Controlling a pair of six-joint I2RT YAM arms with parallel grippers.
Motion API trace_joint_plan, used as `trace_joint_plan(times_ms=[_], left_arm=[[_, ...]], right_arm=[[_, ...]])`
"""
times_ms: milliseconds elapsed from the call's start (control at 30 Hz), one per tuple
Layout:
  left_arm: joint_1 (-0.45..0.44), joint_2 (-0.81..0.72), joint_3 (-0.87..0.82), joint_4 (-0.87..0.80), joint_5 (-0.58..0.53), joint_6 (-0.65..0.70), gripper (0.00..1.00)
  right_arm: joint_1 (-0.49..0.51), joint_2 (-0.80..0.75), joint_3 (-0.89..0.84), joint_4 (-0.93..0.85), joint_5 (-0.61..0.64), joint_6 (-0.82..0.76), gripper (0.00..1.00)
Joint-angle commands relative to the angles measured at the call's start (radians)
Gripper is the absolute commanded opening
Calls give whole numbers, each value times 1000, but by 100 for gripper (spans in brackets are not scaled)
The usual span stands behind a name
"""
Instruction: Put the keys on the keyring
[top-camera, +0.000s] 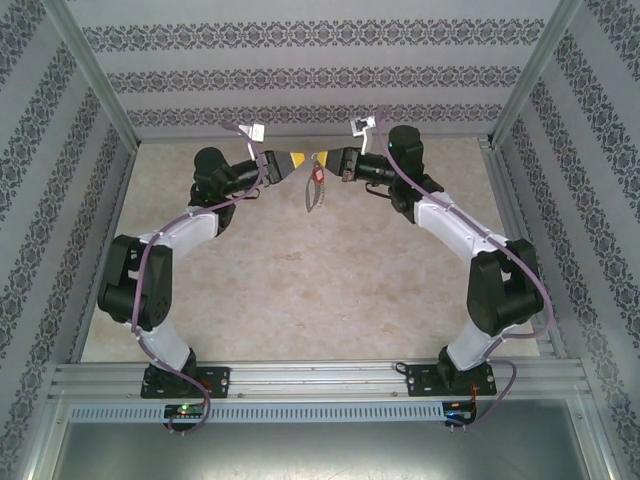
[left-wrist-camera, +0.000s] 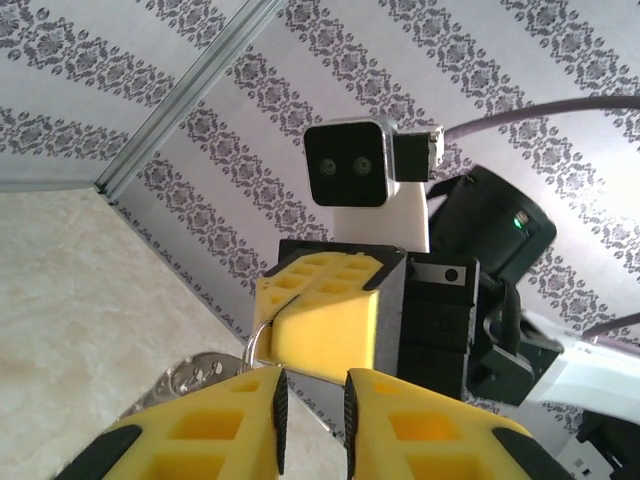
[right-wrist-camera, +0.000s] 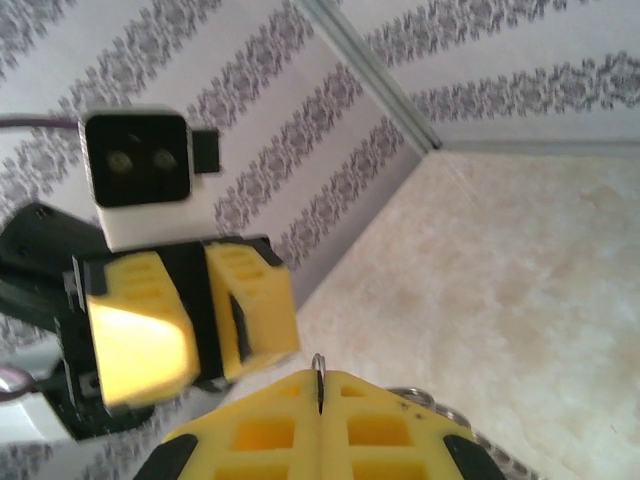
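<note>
1. Your two arms meet over the far middle of the tabletop (top-camera: 300, 300), close to the patterned back wall (top-camera: 320, 75), with their hands facing each other tip to tip.
2. Your right hand (right-wrist-camera: 320, 392) has its yellow fingers pressed flat together. A thin wire ring sticks up from the seam between them, so it is pinching the keyring (top-camera: 311, 197) by one of its small rings.
3. In the top view the keyring hangs down from that pinch, between the two hands and clear of the tabletop. In the left wrist view its flat grey edge with the small holes runs off to the lower left of the right hand.
4. The keys (top-camera: 318, 172) show as a small red tag at the top of the keyring, just beside the right hand's fingertips. The silver key itself is too small to make out.
5. Your left hand (left-wrist-camera: 312, 400) has its fingers slightly spread, with a narrow gap and nothing visible in it. Its tips sit just short of the right hand's fingers.
</note>
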Motion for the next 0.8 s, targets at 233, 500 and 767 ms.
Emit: trace_joint_plan(times_ms=[233, 500, 767], left_arm=[[15, -35, 22, -243, 54, 176, 25], [10, -20, 29, -270, 101, 182, 24], [-9, 2, 36, -218, 116, 139, 24]], right_arm=[[-6, 74, 189, -459, -203, -349, 0], [-5, 77, 217, -498, -226, -374, 0], [4, 79, 215, -480, -227, -367, 0]])
